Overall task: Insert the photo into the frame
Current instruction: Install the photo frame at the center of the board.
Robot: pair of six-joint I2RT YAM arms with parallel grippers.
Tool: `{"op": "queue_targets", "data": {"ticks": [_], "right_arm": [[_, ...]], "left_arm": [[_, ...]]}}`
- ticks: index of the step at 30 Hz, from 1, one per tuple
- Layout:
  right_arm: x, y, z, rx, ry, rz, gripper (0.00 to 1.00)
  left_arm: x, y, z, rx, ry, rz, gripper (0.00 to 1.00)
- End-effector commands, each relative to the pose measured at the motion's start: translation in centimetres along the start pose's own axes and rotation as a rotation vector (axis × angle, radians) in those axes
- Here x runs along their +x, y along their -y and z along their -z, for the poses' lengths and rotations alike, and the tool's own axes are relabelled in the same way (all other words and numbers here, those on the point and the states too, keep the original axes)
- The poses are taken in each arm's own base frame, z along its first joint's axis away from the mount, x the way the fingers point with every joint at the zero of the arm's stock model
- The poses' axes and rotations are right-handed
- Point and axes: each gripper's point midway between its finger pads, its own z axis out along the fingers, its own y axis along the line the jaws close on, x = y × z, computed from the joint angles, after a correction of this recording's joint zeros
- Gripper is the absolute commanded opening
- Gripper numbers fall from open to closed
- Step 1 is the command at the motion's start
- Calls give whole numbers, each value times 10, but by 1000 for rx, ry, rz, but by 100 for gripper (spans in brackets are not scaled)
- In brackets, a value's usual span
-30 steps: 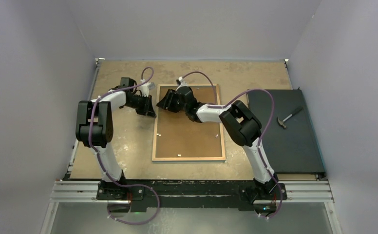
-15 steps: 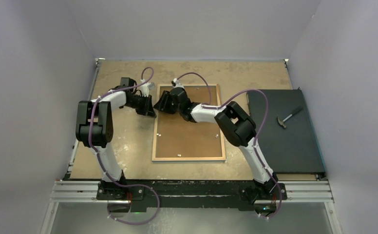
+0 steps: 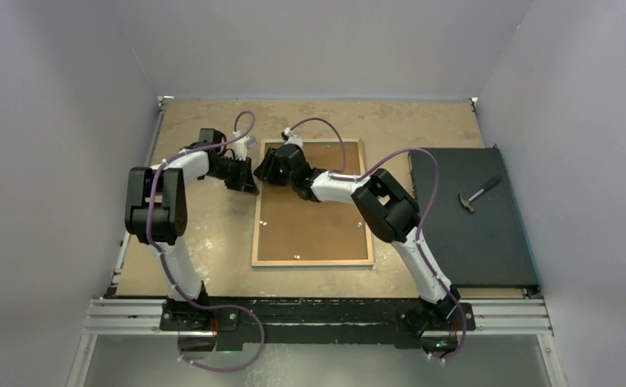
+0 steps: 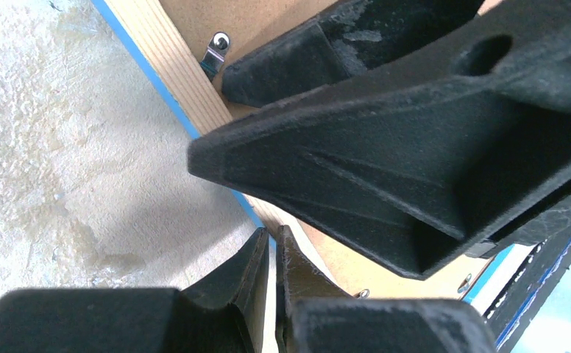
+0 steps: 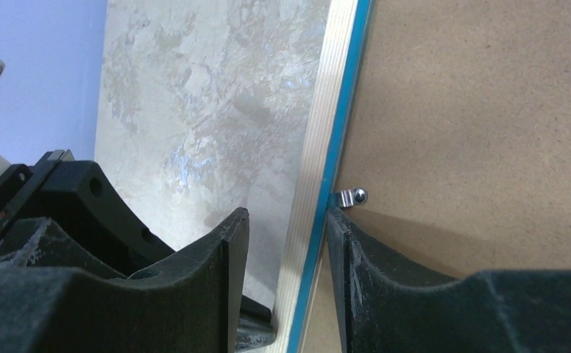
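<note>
The frame (image 3: 312,263) lies face down on the table, its wood back rim up, with the brown backing board (image 3: 314,218) inside it. The photo is hidden. My left gripper (image 3: 249,184) is shut, its tips (image 4: 271,239) at the blue outer edge of the frame's left rim (image 4: 172,66). My right gripper (image 3: 263,171) is open just beside it. Its jaws (image 5: 286,220) straddle the left rim (image 5: 319,132), one finger over the table, the other on the backing board (image 5: 474,110) touching a metal tab (image 5: 352,196).
A black mat (image 3: 471,234) lies at the right with a hammer (image 3: 477,193) on it. Small metal tabs sit along the frame's inner edge (image 4: 216,51). The two grippers are very close together; the right one's fingers (image 4: 356,147) fill the left wrist view.
My right gripper has moved slightly left at the frame's left rim, close to the left gripper. The left arm has not moved.
</note>
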Motion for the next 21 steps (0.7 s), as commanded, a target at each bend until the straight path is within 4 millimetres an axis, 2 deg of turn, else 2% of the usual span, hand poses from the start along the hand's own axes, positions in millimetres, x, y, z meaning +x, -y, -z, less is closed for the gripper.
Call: {"op": "queue_targets", "data": {"ticks": [1, 14, 17, 19, 21], "right_arm": [[-2, 6, -9, 44, 22, 30, 46], [-2, 3, -12, 39, 22, 39, 44], [-2, -16, -5, -30, -12, 32, 46], [-7, -37, 7, -91, -38, 26, 51], [-21, -56, 26, -134, -40, 32, 60]], "left_arm": [[27, -4, -2, -27, -78, -1, 4], [30, -3, -3, -14, -88, 1, 4], [29, -1, -2, -12, -91, 2, 4], [25, 0, 3, -12, -86, -10, 4], [20, 0, 12, -17, -74, -25, 4]]}}
